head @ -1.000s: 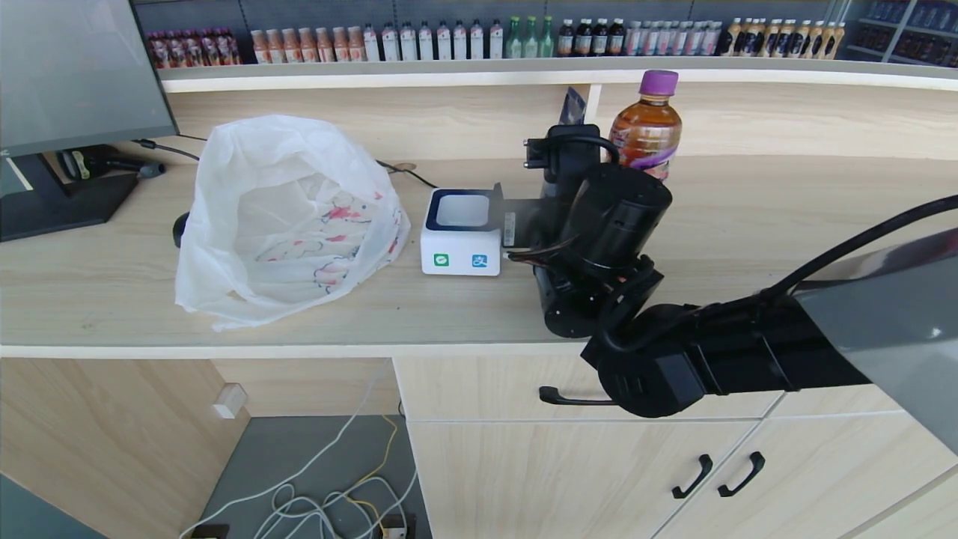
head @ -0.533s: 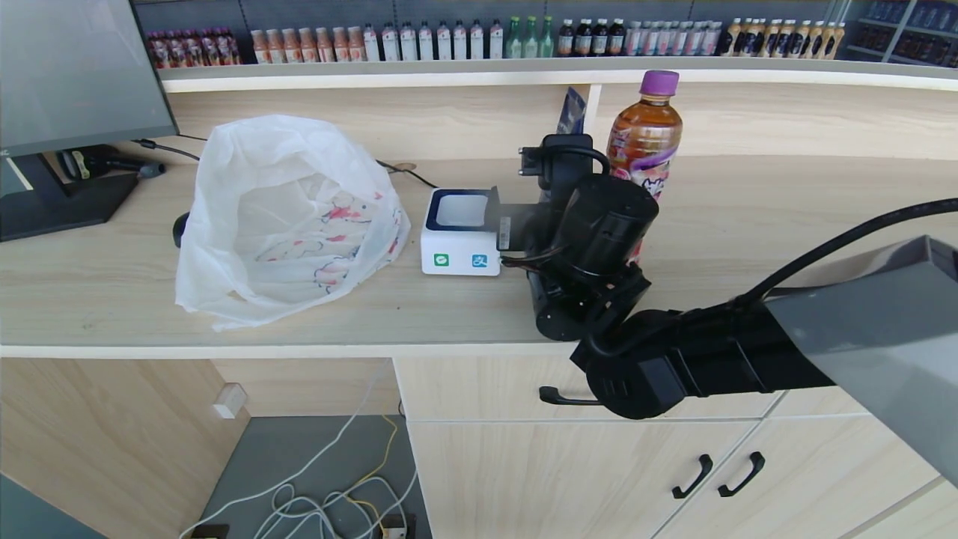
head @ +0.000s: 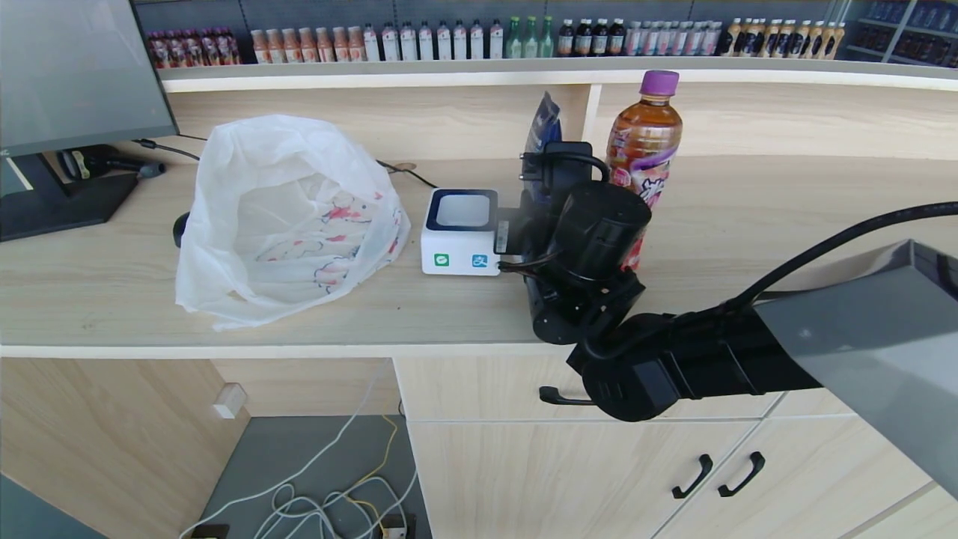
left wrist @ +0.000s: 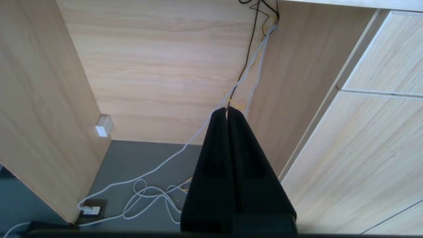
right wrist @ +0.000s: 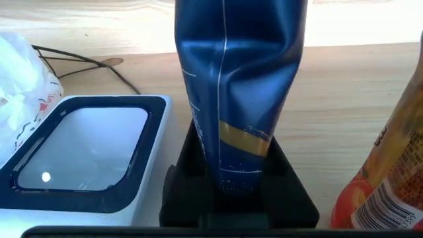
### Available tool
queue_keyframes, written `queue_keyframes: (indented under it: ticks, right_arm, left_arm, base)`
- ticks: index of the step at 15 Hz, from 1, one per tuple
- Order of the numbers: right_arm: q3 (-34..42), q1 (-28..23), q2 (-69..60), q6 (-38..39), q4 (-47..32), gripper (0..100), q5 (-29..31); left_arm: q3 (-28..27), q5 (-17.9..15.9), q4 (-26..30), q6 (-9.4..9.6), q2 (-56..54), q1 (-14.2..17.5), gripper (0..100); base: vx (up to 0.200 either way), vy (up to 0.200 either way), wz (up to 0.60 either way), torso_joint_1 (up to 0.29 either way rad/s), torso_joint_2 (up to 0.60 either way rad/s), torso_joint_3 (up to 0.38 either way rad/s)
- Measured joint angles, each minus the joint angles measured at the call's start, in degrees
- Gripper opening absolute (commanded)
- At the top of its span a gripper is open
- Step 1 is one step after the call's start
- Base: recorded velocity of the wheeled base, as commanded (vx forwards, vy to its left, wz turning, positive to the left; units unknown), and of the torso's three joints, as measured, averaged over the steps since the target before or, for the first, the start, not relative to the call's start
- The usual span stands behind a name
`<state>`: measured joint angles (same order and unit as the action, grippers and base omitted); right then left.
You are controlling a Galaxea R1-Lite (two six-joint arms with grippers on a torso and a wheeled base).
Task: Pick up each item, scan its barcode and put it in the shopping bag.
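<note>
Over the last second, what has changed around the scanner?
The right gripper, closing on the blue packet, drew slightly back toward the robot and to its left, uncovering the scanner's right edge. More of the packet now shows above the gripper. The scanner, shopping bag and bottle stayed where they were.

Our right arm is glossy black, built of stubby round drums joined end to end, and it widens into a flat grey shell farther back. A thick black cable arcs from that shell down to the wrist. Our right claw is matte black and blocky. Our left claw is two black fingers tapering into a wedge.
</note>
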<state>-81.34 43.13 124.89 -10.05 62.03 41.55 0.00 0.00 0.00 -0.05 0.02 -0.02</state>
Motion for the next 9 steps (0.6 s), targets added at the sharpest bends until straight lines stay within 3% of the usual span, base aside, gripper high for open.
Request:
queue_keyframes:
  ticks: [9]
  right_arm:
    - [0.41, 0.26, -0.37, 0.96, 1.85, 0, -0.38]
  left_arm:
    - [0.00, 0.00, 0.00, -0.02, 0.00, 0.02, 0]
  base:
    - [0.000, 0.000, 0.00, 0.000, 0.00, 0.000]
